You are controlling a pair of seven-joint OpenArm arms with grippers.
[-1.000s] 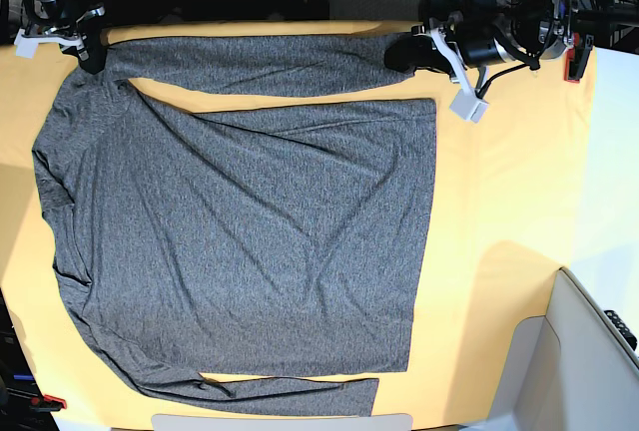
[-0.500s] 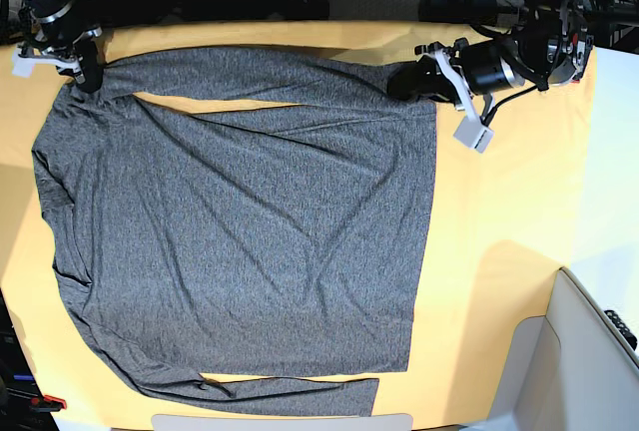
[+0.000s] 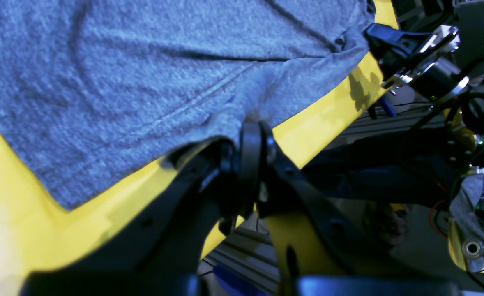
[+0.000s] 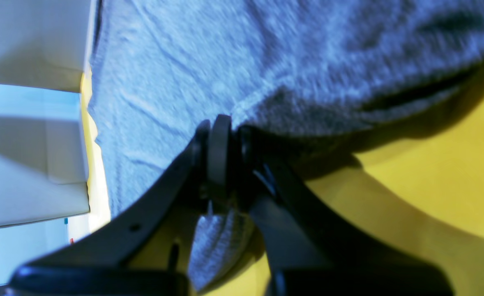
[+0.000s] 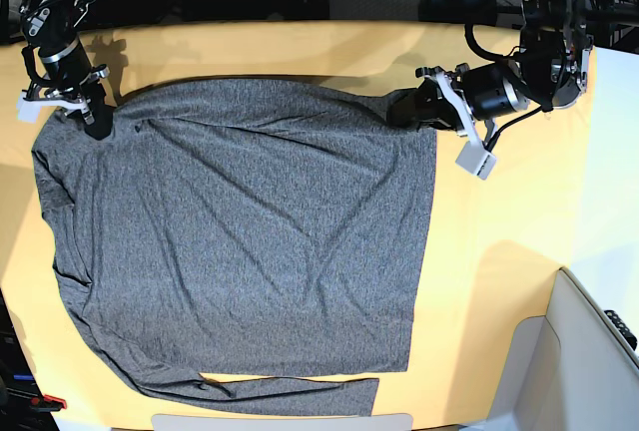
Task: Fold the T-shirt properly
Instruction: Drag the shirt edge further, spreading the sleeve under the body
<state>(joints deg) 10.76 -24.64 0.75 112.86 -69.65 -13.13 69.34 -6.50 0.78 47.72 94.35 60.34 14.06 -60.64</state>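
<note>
Grey fabric is covering most of the yellow-covered counter (image 5: 499, 212): the large heather-grey long-sleeved knit T-shirt (image 5: 240, 241) is lying spread flat, its body filling the left and middle of the base view, its hem running down the right side and one sleeve lying along the near edge at the bottom. The upper sleeve is being held up over the top edge of the body, stretched between the two hands. The left hand (image 5: 407, 109), on the right of the base view, is reaching in sideways from its arm at the top right corner, held high over the counter with its black fingers clamped on the cuff end of that sleeve at the shirt's top right corner; its wrist camera is showing the two black fingers (image 3: 250, 152) pressed together with grey cloth pinched between them and yellow counter on either side. The right hand (image 5: 92, 124), on the left of the base view, is pointing down from its arm at the top left corner and is gripping the shoulder area of the shirt; its wrist view is showing the fingers (image 4: 219, 148) closed tight on a bunched fold of grey knit, with a little cloth poking out below them. A white box (image 5: 584, 361) is sitting at the lower right corner, well apart from the shirt.
</note>
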